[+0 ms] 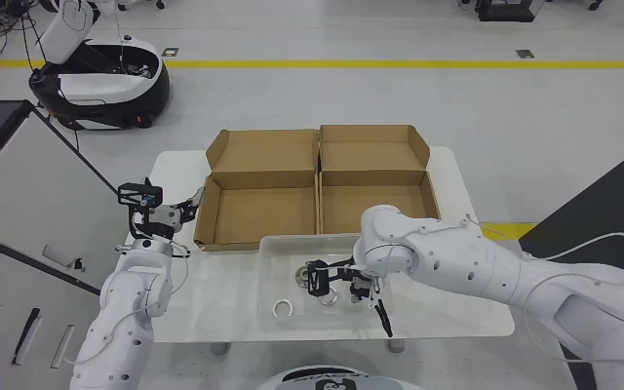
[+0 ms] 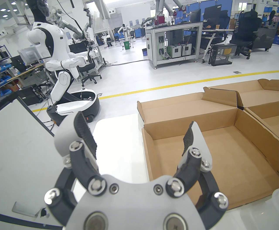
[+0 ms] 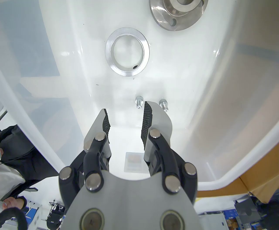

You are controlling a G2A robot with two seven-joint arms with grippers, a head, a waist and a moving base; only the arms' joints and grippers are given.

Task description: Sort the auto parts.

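W/ right gripper [image 3: 126,107] fingers apart just short of bolts [image 3: 139,103] in bin [image 3: 218,87], left gripper's [image 2: 135,119] apart too: pick step, prob. needs advance, clamp.

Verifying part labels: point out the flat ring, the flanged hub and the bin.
flat ring [image 3: 119,70]: right wrist view, on its metal band.
flanged hub [image 3: 160,16]: right wrist view, on the flange plate.
bin [image 3: 218,98]: right wrist view, on its side wall.

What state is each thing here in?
Left brown cardboard box: open, empty.
Right brown cardboard box: open, empty.
White plastic bin: holds parts.
Flat silver metal ring: flat in bin.
Flanged steel hub: in bin.
Two small silver bolts: loose in bin.
Left end effector: open, empty.
Right end effector: open, inside bin.
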